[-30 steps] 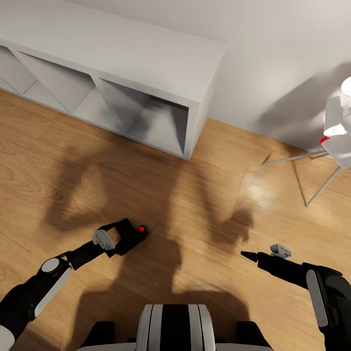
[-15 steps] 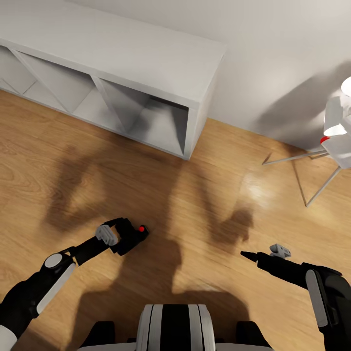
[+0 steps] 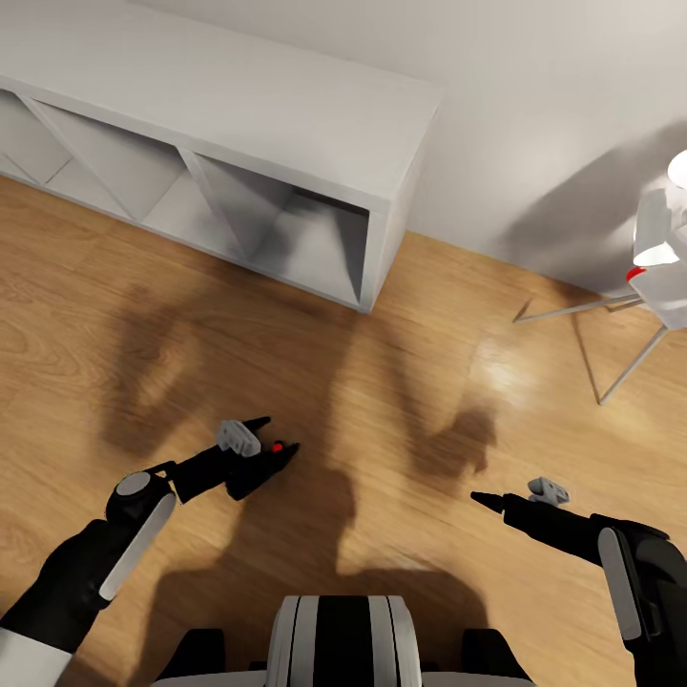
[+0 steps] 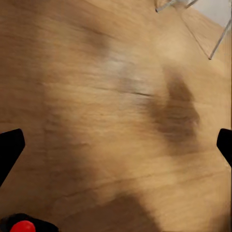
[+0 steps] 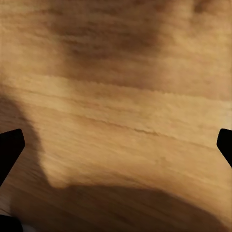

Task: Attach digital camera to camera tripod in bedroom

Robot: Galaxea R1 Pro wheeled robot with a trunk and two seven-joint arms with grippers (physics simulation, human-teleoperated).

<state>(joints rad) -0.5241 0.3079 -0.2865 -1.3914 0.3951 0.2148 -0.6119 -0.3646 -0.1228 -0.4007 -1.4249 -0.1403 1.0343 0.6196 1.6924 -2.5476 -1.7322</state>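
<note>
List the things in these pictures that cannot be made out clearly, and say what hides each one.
- Small black digital camera with a red dot: in the head view the left pincer covers most of it; in the left wrist view the picture's edge cuts it.
- White camera tripod on thin splayed legs: cut by the head view's edge.
- Right pincer: the head view shows one pointed tip, so its opening is unclear there.
- Grey cube shelf: its far end is cut off.

Head view looks steeply down; wrist views, seemingly close, share floor

Left claw now farther forward and rotated, fingers spread wide beside the digital camera.
</note>
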